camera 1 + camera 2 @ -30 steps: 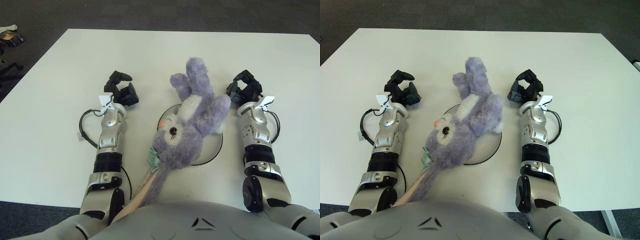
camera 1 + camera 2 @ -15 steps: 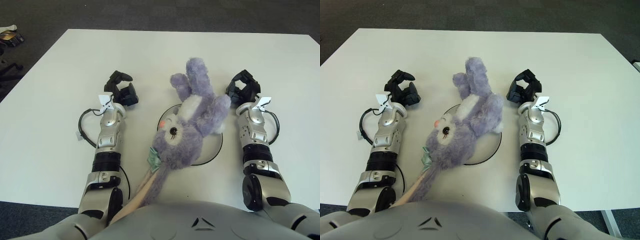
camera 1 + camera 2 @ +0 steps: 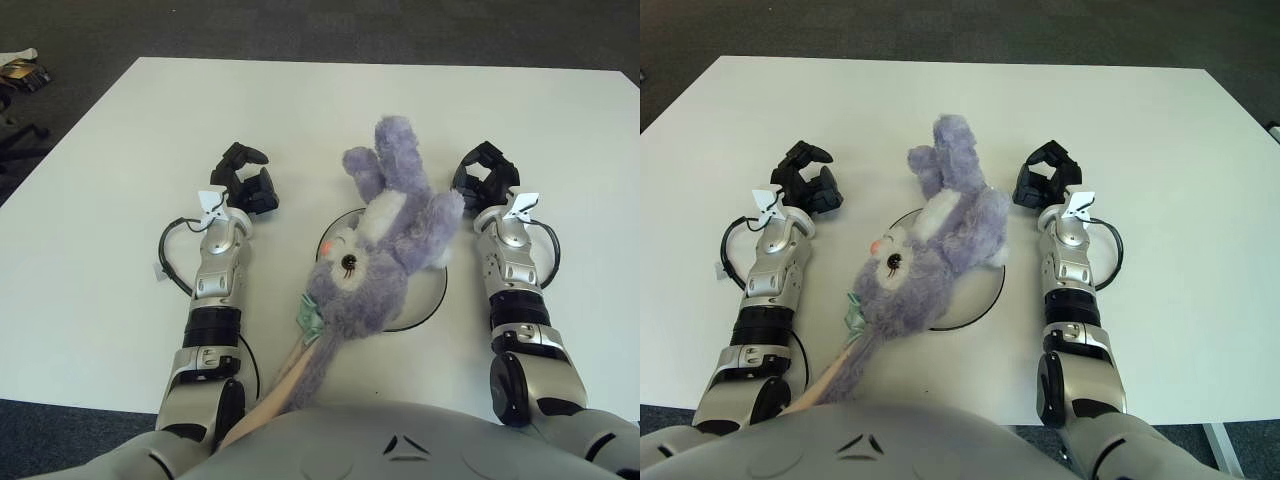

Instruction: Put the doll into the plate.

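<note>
Fluffy plush doll (image 3: 385,255), matt table (image 3: 100,180)

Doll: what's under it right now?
The plate lies under the doll, only its right rim and a left sliver showing. Its centre is covered, so anything else there is hidden.

Doll (image 3: 380,255) lying across the plate (image 3: 432,292) at the centre of the counter (image 3: 120,130); left hand (image 3: 245,182) to its left, right hand (image 3: 486,178) to its right.

White table (image 3: 120,150) on dark grey carpet floor (image 3: 300,25)
</note>
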